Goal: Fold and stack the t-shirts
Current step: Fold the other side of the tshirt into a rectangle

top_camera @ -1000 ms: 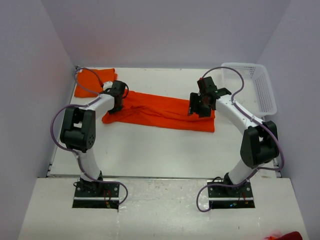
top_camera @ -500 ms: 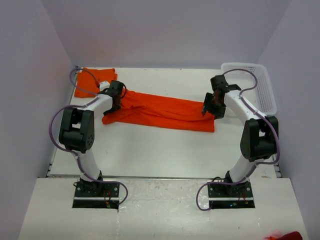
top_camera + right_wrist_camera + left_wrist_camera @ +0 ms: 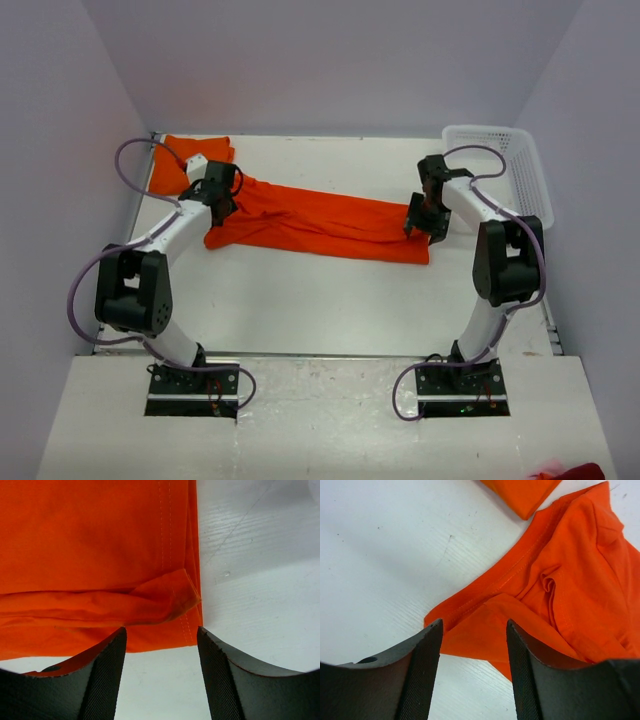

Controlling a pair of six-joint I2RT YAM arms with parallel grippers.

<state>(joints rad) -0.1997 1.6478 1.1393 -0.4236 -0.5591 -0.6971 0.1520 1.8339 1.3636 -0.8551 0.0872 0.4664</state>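
Note:
An orange t-shirt [image 3: 320, 222] lies folded into a long strip across the white table [image 3: 300, 300]. A second orange t-shirt [image 3: 178, 165] lies folded at the far left corner; its corner shows in the left wrist view [image 3: 520, 492]. My left gripper [image 3: 218, 207] is open and empty, just above the strip's left end [image 3: 555, 595]. My right gripper [image 3: 424, 226] is open and empty over the strip's right end, where a hem fold [image 3: 150, 602] lies near the cloth's near right corner.
A white plastic lattice basket [image 3: 505, 170] stands at the far right of the table, beside the right arm. Purple walls close in the table on three sides. The near half of the table is bare.
My left arm has risen, its gripper still at the shirt's left end. My right gripper has moved right, from over the cloth to its right edge. The shirt has not moved.

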